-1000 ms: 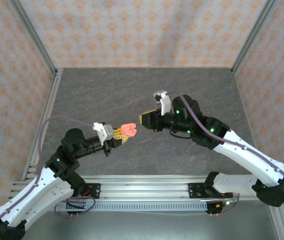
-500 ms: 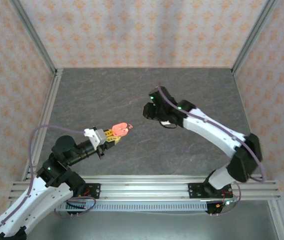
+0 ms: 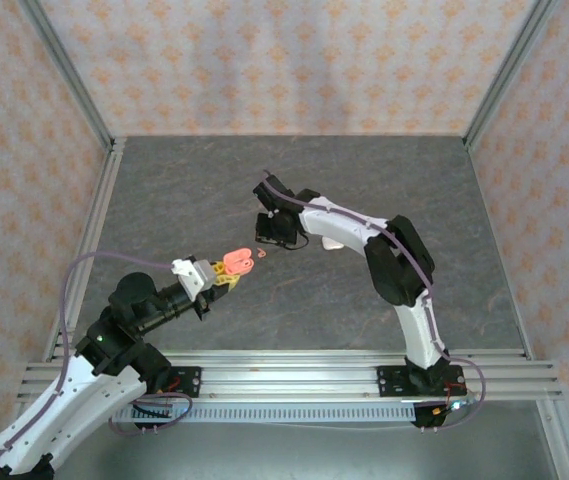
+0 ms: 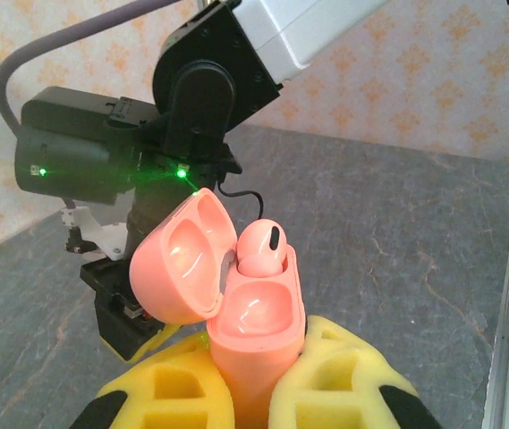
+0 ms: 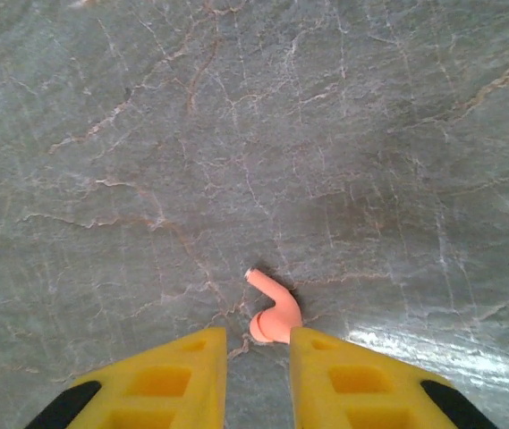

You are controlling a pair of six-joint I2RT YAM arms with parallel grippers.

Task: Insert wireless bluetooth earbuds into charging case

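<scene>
**While the left gripper (image 4: 254, 380) holds the charging case (image 4: 256, 350) open, the right gripper (image 5: 256, 350) sits over a loose earbud (image 5: 274, 320)**

Left: yellow fingers (image 4: 348, 393) are clamped on the lower body of the coral-pink case. The case is lifted off the table (image 3: 164, 190) with its lid (image 4: 181, 268) swung back. A seated earbud (image 4: 258, 250) fills the far socket; the near socket looks empty.

Right: jaws parted to a narrow gap, nothing held. The loose earbud lies on the table at the mouth of that gap, bulb toward the fingers, stem pointing away. Can't tell whether a pad touches it.

Handling, my read: tiny, near weightless, hard glossy plastic, so it'll skate or flip if one pad lands first. Take it across the bulb or the top of the stem with a light squeeze. Leave the stem free to drop into the socket. Unlikely to break, but easy to flick away.

Views:
- Left wrist gives the socket state — one filled, one free. From the top camera the case is just a pink blob.
- Right wrist gives the loose bud's orientation; from above it's too small to read.
- The top camera gives the layout — both grippers mid-table, near each other but apart.
</scene>
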